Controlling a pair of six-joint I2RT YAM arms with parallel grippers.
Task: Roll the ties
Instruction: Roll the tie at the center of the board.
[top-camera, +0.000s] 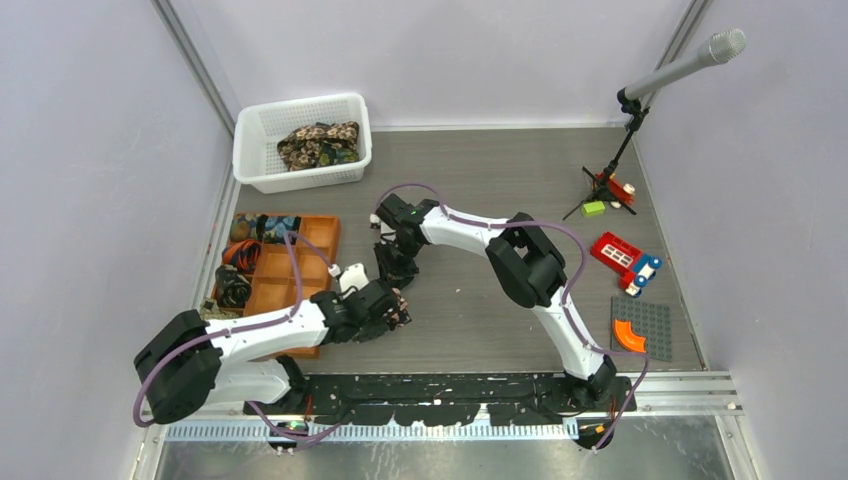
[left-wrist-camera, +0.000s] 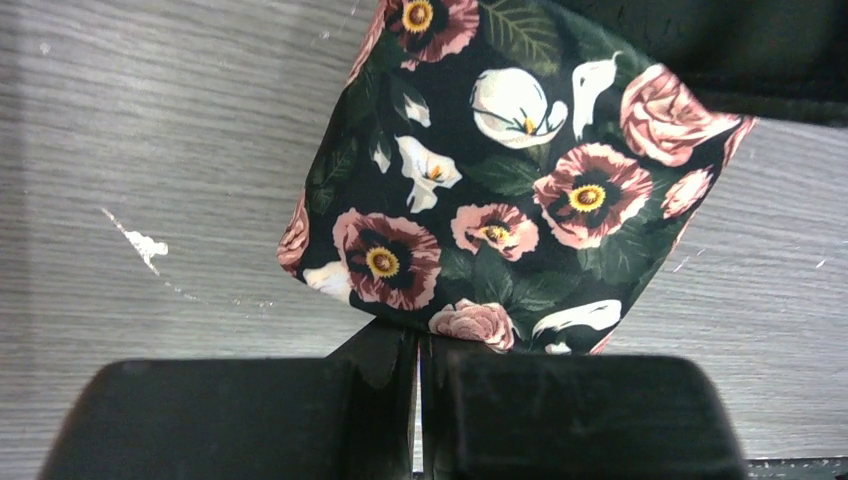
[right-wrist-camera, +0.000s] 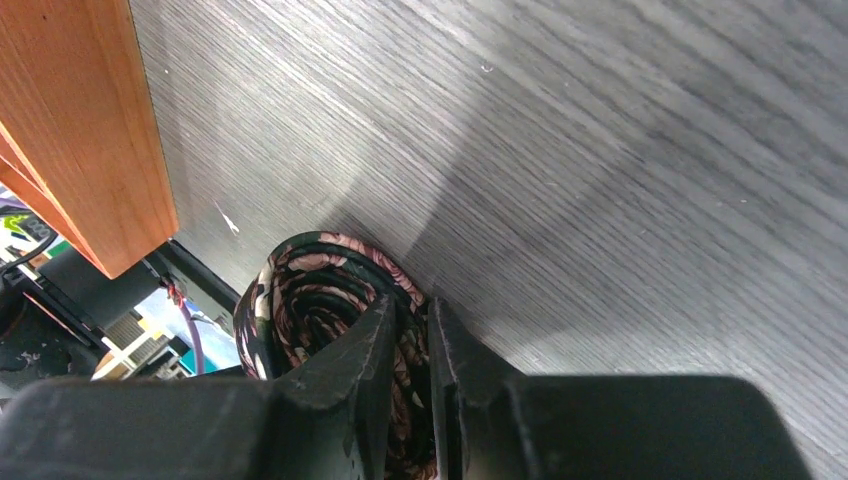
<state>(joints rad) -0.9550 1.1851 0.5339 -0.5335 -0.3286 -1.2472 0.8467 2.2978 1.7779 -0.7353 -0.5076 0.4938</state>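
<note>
Mid-roll on floral tie (left-wrist-camera: 500, 200). Right claw (right-wrist-camera: 410, 330) narrow, pinching coil wall: one finger inside the spiral, other outside. Left claw (left-wrist-camera: 420, 350) shut tight, apparently on edge of the loose wide end. Both low over desk (right-wrist-camera: 620, 150), near orange tray (right-wrist-camera: 70, 130), on its right in top view.

To do well: hold tension btwn claws, no slack, else coil prob goes loose or cone-shaped. Turn right wrist slow, feed loose end in w/ edges aligned. Steer coil clear of tray wall. No left release till tail wraps flat; likely springs open otherwise.

Look: black ground, pink/maroon flowers w/ yellow centres, cream lilies, dark green leaves. Smooth fabric, pointed wide end spread flat. Coil several turns, tidy, seen end-on; touching desk or just above, can't tell. More ties (top-camera: 318, 145) heaped in white basket (top-camera: 252, 160), far left, unrolled.
</note>
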